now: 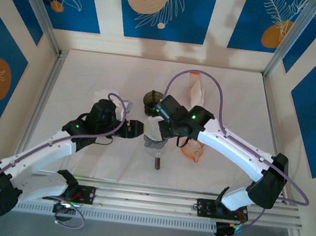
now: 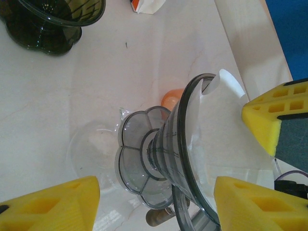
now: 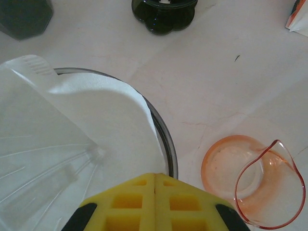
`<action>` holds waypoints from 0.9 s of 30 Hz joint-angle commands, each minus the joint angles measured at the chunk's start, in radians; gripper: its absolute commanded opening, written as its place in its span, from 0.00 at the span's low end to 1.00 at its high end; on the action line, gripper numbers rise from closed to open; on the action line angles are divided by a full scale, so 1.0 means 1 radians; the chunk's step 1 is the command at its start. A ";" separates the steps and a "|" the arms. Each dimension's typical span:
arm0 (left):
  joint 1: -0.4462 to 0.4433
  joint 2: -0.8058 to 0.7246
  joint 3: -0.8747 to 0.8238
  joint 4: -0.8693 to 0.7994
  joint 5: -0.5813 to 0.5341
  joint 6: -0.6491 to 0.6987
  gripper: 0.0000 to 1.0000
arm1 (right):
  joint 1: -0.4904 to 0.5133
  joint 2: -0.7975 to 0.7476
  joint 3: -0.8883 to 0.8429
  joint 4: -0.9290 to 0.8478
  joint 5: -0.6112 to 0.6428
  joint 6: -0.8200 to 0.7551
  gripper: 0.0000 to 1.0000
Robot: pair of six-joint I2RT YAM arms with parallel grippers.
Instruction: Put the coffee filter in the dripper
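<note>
Right tool point(image 3: 154, 204), at 1 o'clock of the dripper point(image 2: 159, 154), is pinched shut on the edge of the coffee filter point(image 3: 106, 110). The paper lies inside the cone but looks not fully seated. Left tool point(image 2: 156, 195), at 9 o'clock, straddles the dripper with jaws apart, grip unclear. Settling and release remain.

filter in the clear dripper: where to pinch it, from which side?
Probably the coffee filter at its upper edge, where it stands just past the rim of the dripper. Come in from the open mouth, one finger inside the paper, one outside. Below that it lies against the cone wall, leaving no lip.
</note>
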 commanded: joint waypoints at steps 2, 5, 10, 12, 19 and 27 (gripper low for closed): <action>-0.012 -0.014 -0.004 -0.021 -0.020 -0.002 0.57 | 0.011 0.010 0.026 -0.036 0.021 0.001 0.00; -0.013 -0.014 -0.011 -0.019 -0.024 -0.004 0.55 | 0.012 0.007 0.028 -0.035 0.019 0.003 0.00; -0.012 -0.015 -0.017 -0.015 -0.023 -0.007 0.55 | 0.017 0.010 0.032 -0.036 0.015 0.006 0.00; -0.013 -0.019 -0.021 -0.018 -0.023 -0.008 0.55 | 0.019 0.004 0.038 -0.038 0.023 0.010 0.01; -0.013 -0.022 -0.024 -0.015 -0.022 -0.008 0.56 | -0.004 -0.027 0.065 -0.021 0.001 0.014 0.51; -0.013 -0.019 -0.027 -0.012 -0.022 -0.009 0.57 | -0.047 0.085 0.107 -0.033 -0.145 -0.015 0.60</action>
